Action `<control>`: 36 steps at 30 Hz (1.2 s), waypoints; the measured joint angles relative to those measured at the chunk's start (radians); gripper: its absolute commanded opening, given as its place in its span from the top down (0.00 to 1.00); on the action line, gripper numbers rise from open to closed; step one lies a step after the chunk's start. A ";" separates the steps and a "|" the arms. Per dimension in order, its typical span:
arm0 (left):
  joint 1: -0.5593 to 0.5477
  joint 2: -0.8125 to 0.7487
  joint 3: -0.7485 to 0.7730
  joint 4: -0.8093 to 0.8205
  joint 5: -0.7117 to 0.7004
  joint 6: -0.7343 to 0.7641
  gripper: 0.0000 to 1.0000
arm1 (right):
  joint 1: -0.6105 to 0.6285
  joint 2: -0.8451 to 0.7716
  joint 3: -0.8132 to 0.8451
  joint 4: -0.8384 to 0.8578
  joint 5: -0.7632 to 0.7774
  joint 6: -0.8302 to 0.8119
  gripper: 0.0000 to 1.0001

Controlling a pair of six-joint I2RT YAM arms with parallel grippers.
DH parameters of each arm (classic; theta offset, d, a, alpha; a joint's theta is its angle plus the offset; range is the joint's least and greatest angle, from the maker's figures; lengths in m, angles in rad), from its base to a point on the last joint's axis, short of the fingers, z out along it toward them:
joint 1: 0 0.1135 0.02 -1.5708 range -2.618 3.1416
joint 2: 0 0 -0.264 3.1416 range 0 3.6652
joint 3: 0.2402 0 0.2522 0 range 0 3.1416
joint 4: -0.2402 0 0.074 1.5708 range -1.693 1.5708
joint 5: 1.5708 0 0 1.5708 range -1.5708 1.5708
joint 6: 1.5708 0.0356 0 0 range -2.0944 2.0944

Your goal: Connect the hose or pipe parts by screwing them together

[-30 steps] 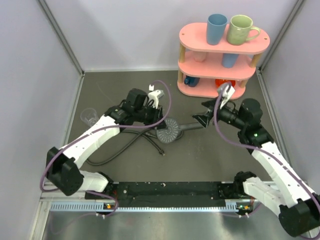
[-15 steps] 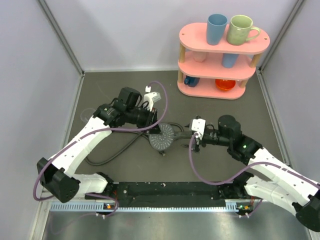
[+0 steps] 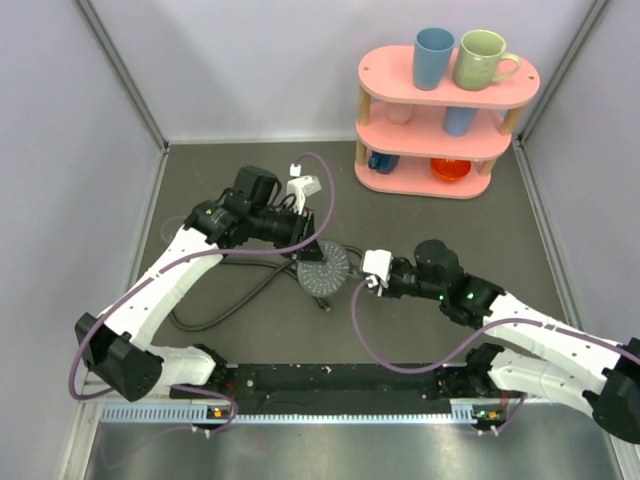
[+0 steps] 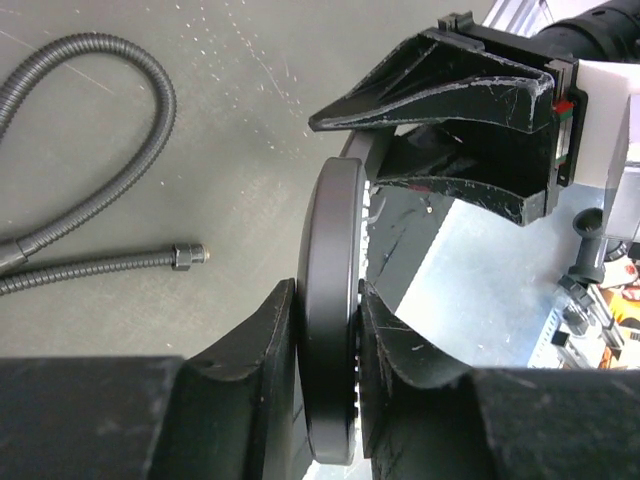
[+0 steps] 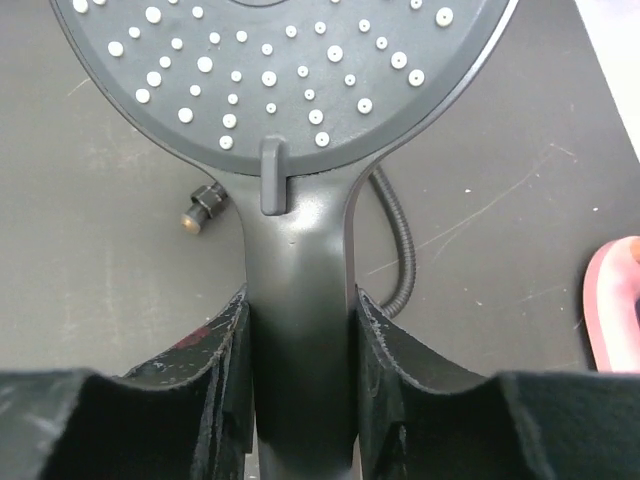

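The left gripper (image 4: pixel 328 300) is pinching the round rim of the shower head (image 5: pixel 290 70). Its two fingers (image 4: pixel 262 340) are pressing on the back and on the perforated face, so the disc is showing edge-on in the left wrist view. The right gripper (image 5: pixel 300 305) is clamping the straight handle just below the head, with one finger lying flat against each side.

Between the two grips the shower head is sitting over the middle of the desk (image 3: pixel 420 210). Its perforated face is showing to the overhead camera and its handle is pointing toward the right edge. It is not touching the surface.

The hose (image 4: pixel 100 60) is lying loose on the desk, curling from beneath the left arm toward the near left corner. One metal end fitting (image 4: pixel 187 256) is resting on the desk just on the near side of the head, joined to nothing.

A pink shelf (image 3: pixel 440 140) is standing at the far right corner, carrying a blue mug (image 3: pixel 433 55) and a green mug (image 3: pixel 480 58) on top.
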State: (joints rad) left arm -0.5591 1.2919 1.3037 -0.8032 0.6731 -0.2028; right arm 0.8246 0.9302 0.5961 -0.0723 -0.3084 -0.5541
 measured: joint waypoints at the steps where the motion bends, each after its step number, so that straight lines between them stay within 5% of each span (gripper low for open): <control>1: 0.001 0.000 0.000 0.002 0.000 -0.001 0.41 | 0.000 -0.001 -0.001 0.006 0.006 0.010 1.00; 3: 0.005 0.000 0.003 0.011 0.005 -0.021 0.29 | 0.000 -0.004 -0.008 0.039 0.027 0.043 1.00; 9: 0.011 -0.061 -0.037 0.131 -0.041 -0.107 0.26 | 0.000 -0.005 -0.008 0.130 0.100 0.157 1.00; 20: 0.021 -0.269 -0.357 0.589 -0.164 -0.347 0.38 | 0.000 0.074 0.016 0.211 0.131 0.347 1.00; 36: 0.023 -0.261 -0.478 0.823 -0.225 -0.496 0.51 | 0.014 0.179 0.042 0.349 0.152 0.489 1.00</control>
State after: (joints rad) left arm -0.5362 1.0306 0.8261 0.0196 0.4477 -0.6983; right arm 0.8383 1.1095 0.6380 0.2768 -0.1566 -0.0647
